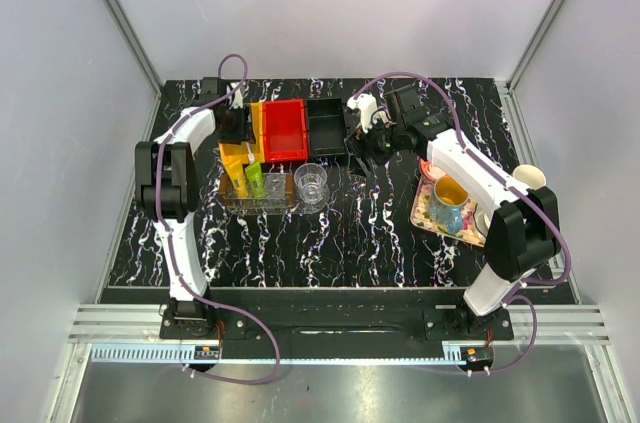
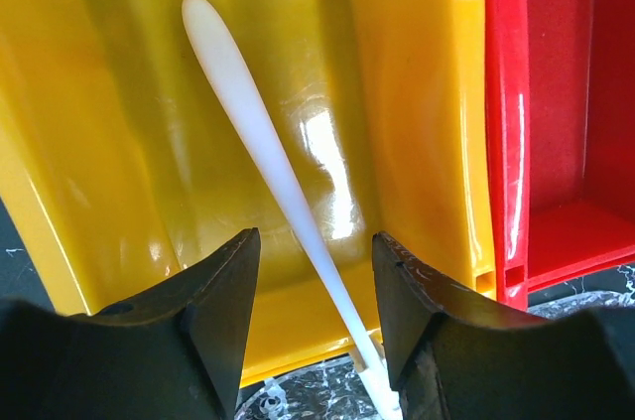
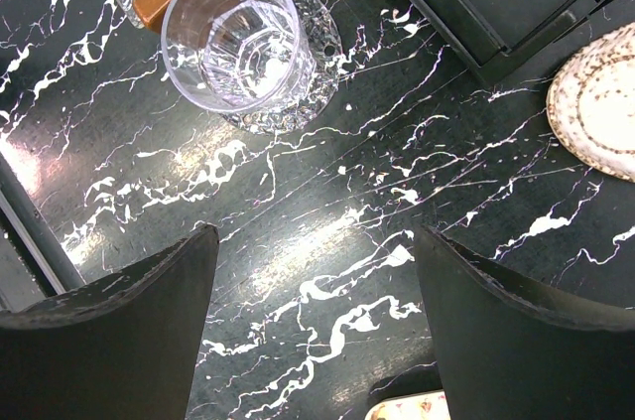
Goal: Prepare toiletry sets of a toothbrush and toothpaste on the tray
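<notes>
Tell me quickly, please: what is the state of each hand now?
Left hand: open, one finger on each side of the slim white plastic toothbrush in the yellow plastic bin, not gripping it.
Right hand: open, holding nothing.

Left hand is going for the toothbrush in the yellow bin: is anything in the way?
Nothing visible. The toothbrush lies alone in the yellow bin, slanting out over its near wall, and its lower stretch runs between the open fingers of the left hand.

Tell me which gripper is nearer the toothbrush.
Left. The left gripper straddles the toothbrush in the yellow bin, jaws open. The right gripper hangs open over the table near the cup, well away.
</notes>
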`<action>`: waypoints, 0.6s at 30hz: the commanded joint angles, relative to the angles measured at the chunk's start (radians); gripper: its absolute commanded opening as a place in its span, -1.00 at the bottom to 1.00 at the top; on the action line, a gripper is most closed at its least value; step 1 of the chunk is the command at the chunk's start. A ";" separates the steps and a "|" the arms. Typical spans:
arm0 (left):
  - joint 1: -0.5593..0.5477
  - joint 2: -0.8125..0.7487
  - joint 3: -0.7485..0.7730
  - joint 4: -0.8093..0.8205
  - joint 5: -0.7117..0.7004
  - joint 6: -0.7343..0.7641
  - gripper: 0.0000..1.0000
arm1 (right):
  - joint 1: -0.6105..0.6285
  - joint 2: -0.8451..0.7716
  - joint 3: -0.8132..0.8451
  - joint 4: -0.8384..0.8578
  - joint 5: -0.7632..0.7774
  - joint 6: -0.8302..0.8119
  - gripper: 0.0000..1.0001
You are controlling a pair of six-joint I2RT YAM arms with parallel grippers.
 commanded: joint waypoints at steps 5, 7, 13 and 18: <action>-0.001 0.025 0.065 -0.004 -0.046 -0.019 0.06 | -0.005 -0.048 -0.006 0.035 0.002 -0.016 0.69; -0.003 0.027 0.065 -0.001 -0.047 -0.020 0.05 | -0.004 -0.047 -0.007 0.033 0.002 -0.016 0.69; -0.005 0.024 0.058 -0.001 -0.056 -0.029 0.01 | -0.004 -0.048 -0.010 0.035 0.003 -0.016 0.69; -0.008 0.031 0.055 -0.001 -0.061 -0.039 -0.03 | -0.004 -0.052 -0.019 0.039 0.002 -0.017 0.69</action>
